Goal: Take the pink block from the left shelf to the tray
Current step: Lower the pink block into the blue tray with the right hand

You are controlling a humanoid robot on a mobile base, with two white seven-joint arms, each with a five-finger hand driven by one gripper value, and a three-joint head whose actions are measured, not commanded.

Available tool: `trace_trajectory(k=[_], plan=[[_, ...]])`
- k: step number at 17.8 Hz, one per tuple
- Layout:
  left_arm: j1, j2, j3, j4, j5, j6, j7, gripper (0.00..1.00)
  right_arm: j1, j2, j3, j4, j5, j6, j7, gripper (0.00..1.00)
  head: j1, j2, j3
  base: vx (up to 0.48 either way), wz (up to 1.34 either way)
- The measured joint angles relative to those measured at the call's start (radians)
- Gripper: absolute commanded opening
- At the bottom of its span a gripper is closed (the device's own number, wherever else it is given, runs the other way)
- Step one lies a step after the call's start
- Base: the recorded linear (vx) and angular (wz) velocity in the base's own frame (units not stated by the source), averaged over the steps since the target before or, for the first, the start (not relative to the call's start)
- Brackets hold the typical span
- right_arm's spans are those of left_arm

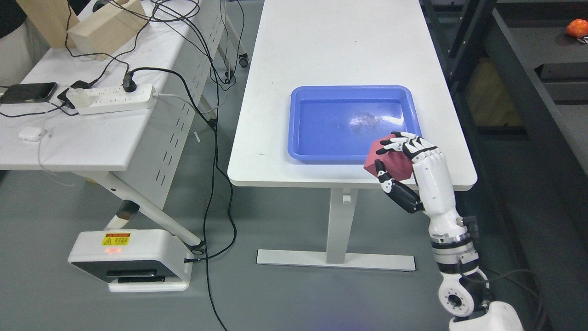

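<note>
1. One hand is in view, my right hand (404,161); its fingers (402,142) and thumb are curled tight around the pink block (389,158).
2. I hold the block above the near right corner of the blue tray (351,122).
3. That tray sits near the worktop's (330,41) front edge.

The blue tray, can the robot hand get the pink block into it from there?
Probably yes. The right robot hand grips the pink block at the blue tray's near right corner, and nothing lies in the tray.
</note>
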Motion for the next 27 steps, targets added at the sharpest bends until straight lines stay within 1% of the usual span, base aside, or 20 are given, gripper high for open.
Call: trace_trajectory(k=[8, 12, 18, 19, 22, 24, 26, 27], plan=[[0.0, 0.0, 0.0, 0.0, 0.0, 0.0, 0.0, 1.0, -0.031, 0.0, 0.034, 0.001, 0.034, 0.023, 0.058, 0.05, 0.0, 0.0, 0.0, 0.188, 0.02], [0.0, 0.0, 0.0, 0.0, 0.0, 0.0, 0.0, 1.0, -0.042, 0.0, 0.054, 0.001, 0.068, 0.051, 0.069, 0.05, 0.0, 0.0, 0.0, 0.168, 0.03], [0.0, 0.0, 0.0, 0.0, 0.0, 0.0, 0.0, 1.0, -0.049, 0.0, 0.085, 0.003, 0.129, 0.1, 0.123, 0.06, 0.0, 0.0, 0.0, 0.132, 0.0], [0.0, 0.0, 0.0, 0.0, 0.0, 0.0, 0.0, 1.0, -0.049, 0.0, 0.089, 0.005, 0.14, 0.106, 0.126, 0.09, 0.0, 0.0, 0.0, 0.1, 0.0], [0.0, 0.0, 0.0, 0.0, 0.0, 0.0, 0.0, 1.0, -0.05, 0.0, 0.101, 0.011, 0.189, 0.116, 0.13, 0.22, 0.0, 0.0, 0.0, 0.086, 0.0], [0.0, 0.0, 0.0, 0.0, 0.0, 0.0, 0.0, 1.0, -0.051, 0.0, 0.106, 0.021, 0.225, 0.125, 0.131, 0.39, 0.0, 0.0, 0.0, 0.045, 0.0], [0.0, 0.0, 0.0, 0.0, 0.0, 0.0, 0.0, 1.0, -0.051, 0.0, 0.109, 0.031, 0.257, 0.164, 0.131, 0.54, 0.0, 0.0, 0.0, 0.03, 0.0], [0.0, 0.0, 0.0, 0.0, 0.0, 0.0, 0.0, 1.0, -0.051, 0.0, 0.111, 0.035, 0.269, 0.179, 0.131, 0.6, 0.0, 0.0, 0.0, 0.024, 0.0]])
